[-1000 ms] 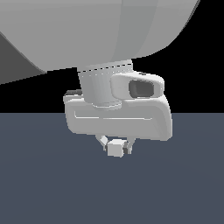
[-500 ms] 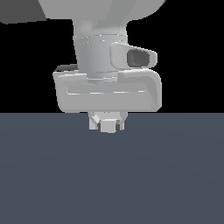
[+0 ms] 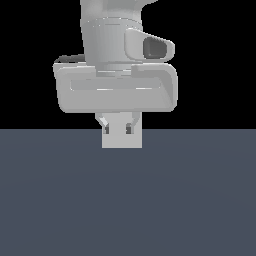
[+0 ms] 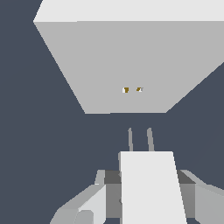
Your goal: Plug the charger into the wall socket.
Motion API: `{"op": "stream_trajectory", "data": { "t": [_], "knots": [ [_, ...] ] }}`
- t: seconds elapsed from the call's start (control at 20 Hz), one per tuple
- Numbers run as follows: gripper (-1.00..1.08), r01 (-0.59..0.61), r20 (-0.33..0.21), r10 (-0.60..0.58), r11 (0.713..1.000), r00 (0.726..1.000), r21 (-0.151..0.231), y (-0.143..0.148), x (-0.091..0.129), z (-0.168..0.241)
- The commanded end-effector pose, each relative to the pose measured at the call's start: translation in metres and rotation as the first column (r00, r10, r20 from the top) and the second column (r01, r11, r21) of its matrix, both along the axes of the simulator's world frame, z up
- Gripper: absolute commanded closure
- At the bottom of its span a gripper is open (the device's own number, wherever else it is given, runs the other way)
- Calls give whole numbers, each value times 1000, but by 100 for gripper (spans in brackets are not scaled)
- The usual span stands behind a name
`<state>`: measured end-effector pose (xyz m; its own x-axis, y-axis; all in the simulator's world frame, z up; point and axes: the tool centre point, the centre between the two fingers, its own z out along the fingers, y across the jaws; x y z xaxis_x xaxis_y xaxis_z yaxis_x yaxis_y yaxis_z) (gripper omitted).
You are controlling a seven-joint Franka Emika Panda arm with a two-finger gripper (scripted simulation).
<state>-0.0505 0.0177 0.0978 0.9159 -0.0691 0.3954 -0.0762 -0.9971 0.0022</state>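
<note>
In the wrist view my gripper (image 4: 148, 192) is shut on the charger (image 4: 151, 188), a plain white block between the fingers. Its two thin prongs (image 4: 140, 139) point at the wall socket (image 4: 127, 61), a large light-grey panel ahead with two small yellowish holes (image 4: 132, 89). A gap of dark floor separates the prongs from the panel. The prongs sit slightly to one side of the holes. In the exterior view the gripper (image 3: 118, 130) hangs just above the floor, holding the charger (image 3: 122, 141). The socket is right behind the fingers in that view.
A dark blue-grey floor (image 3: 128, 200) fills the lower half of the exterior view, with a black background above. The arm's white hand body (image 3: 115, 90) and wrist camera housing (image 3: 150, 47) fill the upper middle.
The hand with the charger has moved higher in the exterior view and looks about the same size. It has shifted slightly to the exterior view's left. The grip is unchanged.
</note>
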Motion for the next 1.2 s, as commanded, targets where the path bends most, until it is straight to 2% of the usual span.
{"op": "stream_trajectory", "data": {
  "t": [0.0,0.75,1.15],
  "knots": [
    [108,-13,-1,13,1000,1000,1,2,0,3],
    [108,-13,-3,13,1000,1000,2,2,2,2],
    [108,-12,-3,12,1000,1000,4,1,25,2]
  ]
}}
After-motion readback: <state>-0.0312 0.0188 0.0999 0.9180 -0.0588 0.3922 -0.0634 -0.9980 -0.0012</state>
